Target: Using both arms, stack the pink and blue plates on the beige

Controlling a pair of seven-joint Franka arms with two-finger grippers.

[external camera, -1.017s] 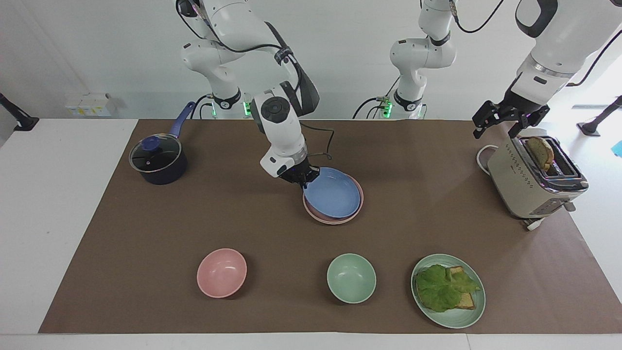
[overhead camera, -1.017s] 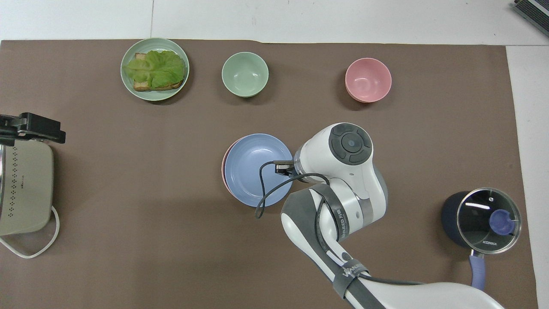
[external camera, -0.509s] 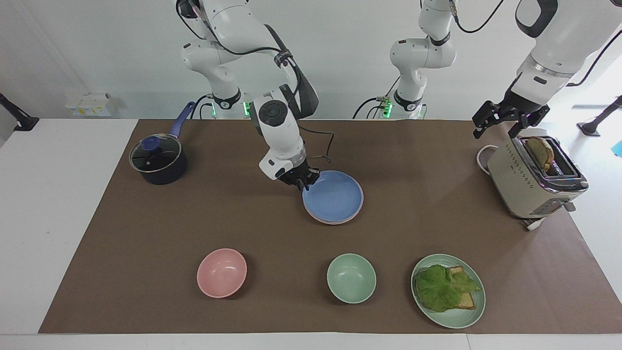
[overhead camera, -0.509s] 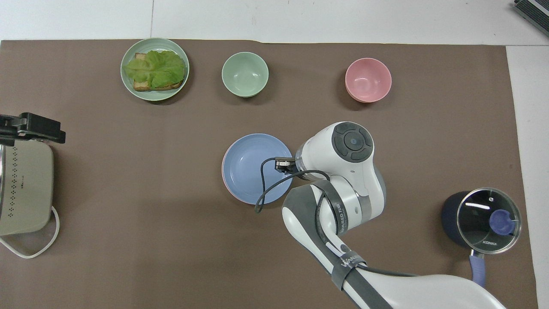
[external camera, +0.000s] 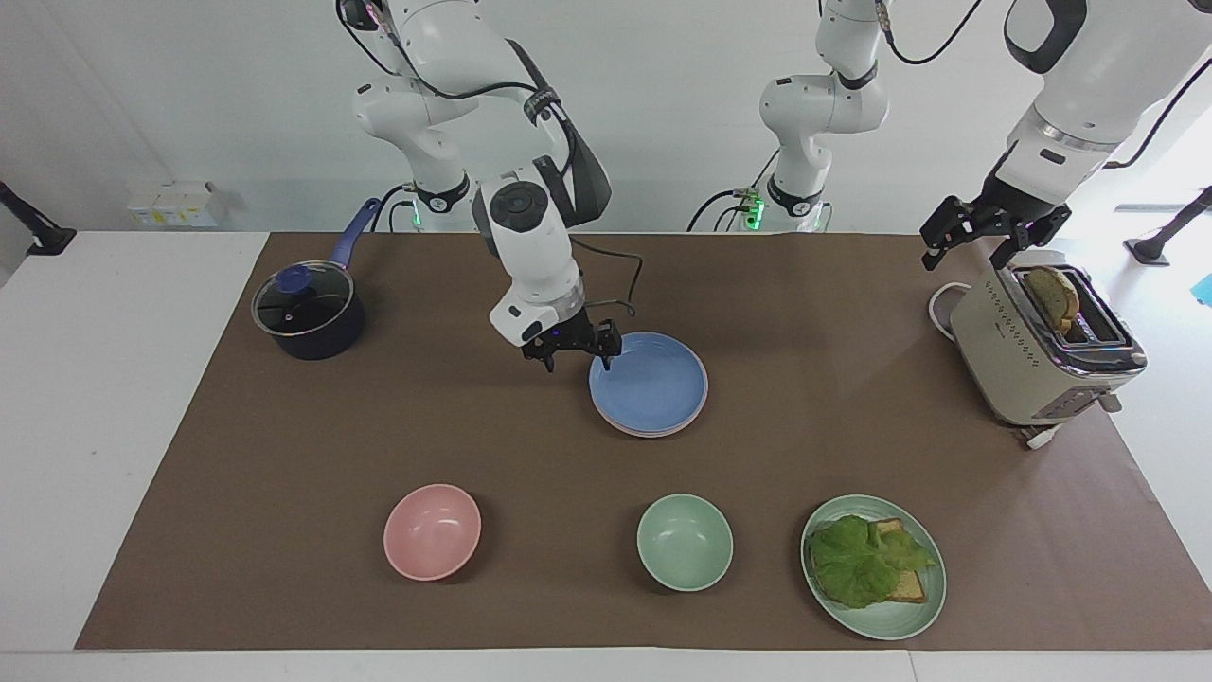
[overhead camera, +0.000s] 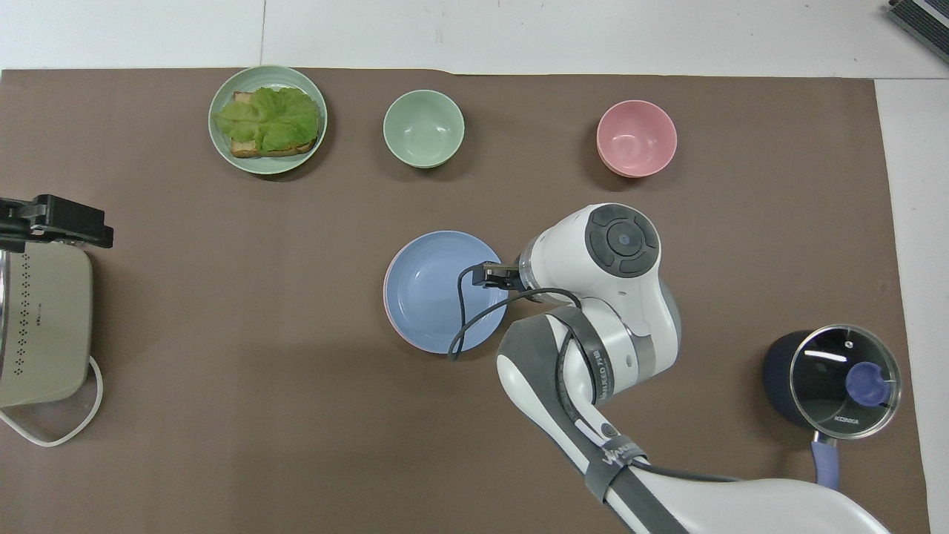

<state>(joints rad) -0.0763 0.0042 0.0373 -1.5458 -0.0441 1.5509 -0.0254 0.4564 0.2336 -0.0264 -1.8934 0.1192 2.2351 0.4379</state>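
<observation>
Blue plate [external camera: 650, 383] (stiff, light, smooth; take by rim) tops stack; right tool [external camera: 574, 352] open, empty; left tool [external camera: 985, 230] open.

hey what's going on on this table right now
The right arm's tool is open at the edge of the blue plate, which lies on a pink plate mid-table; no beige plate shows under them. The left arm waits with its tool open above the toaster.
</observation>
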